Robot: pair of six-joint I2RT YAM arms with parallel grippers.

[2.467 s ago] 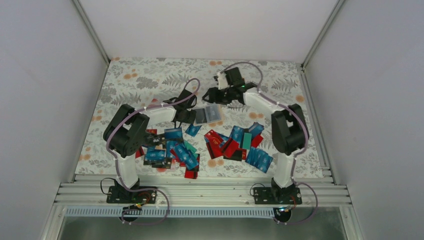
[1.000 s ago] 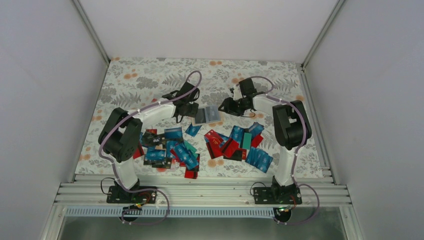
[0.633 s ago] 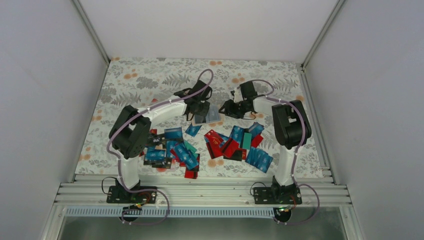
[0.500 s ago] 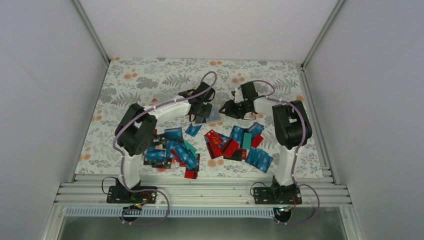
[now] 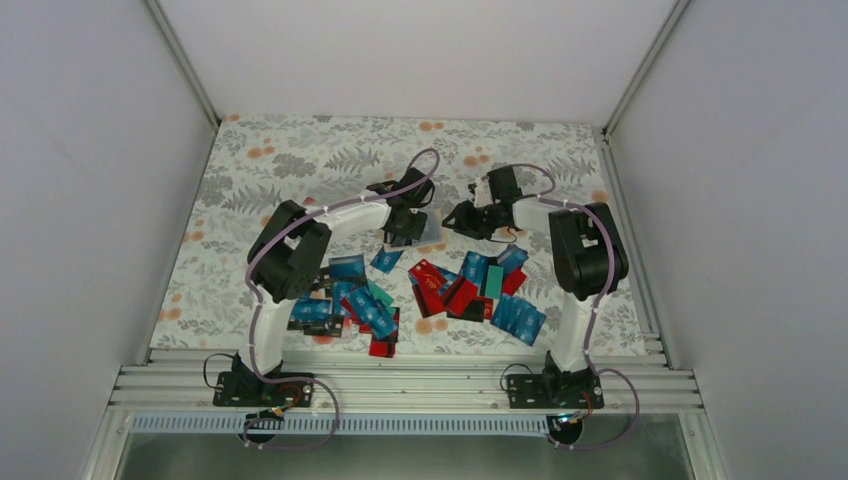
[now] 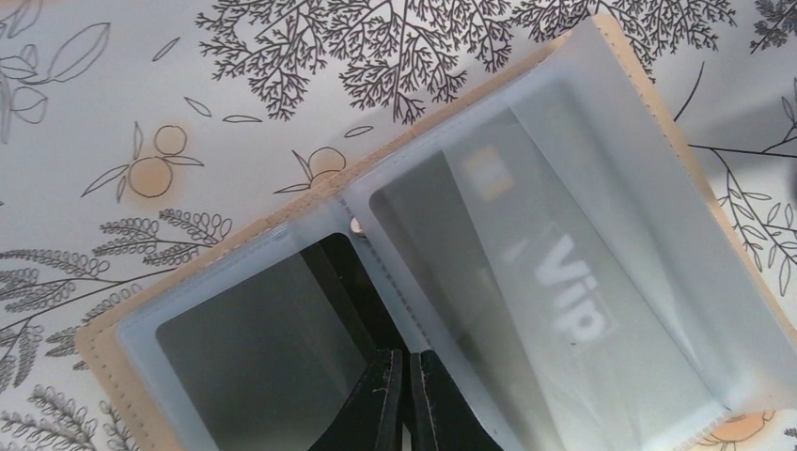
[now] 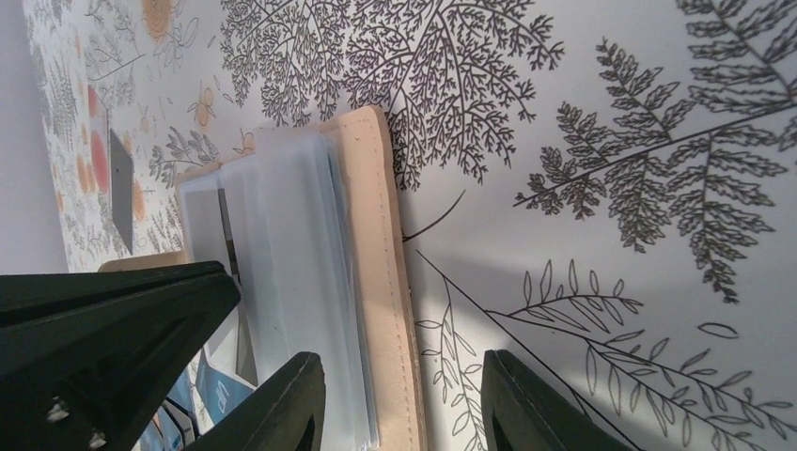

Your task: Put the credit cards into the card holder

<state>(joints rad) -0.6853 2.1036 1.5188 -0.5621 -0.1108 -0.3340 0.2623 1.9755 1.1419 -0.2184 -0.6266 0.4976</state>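
The card holder (image 5: 428,232) lies open on the floral cloth, beige with cloudy plastic sleeves (image 6: 658,282). A grey card printed "vip" (image 6: 564,291) sits inside its right sleeve. My left gripper (image 5: 403,230) is shut, its tips (image 6: 407,395) resting on the holder beside the spine with nothing between them. My right gripper (image 5: 462,220) is open at the holder's right side. Its fingers straddle the beige edge (image 7: 371,235) around (image 7: 404,413). Loose credit cards (image 5: 450,290), blue, red, teal and black, lie scattered nearer the arm bases.
A second heap of blue cards (image 5: 345,300) lies by the left arm's elbow. The black left gripper (image 7: 103,319) fills the lower left of the right wrist view, with a blue card (image 7: 221,395) under it. White walls enclose the cloth.
My left arm has swung right onto the open holder and its jaws have shut. My right gripper has come down and in to the holder's right edge, its jaws narrowing slightly.
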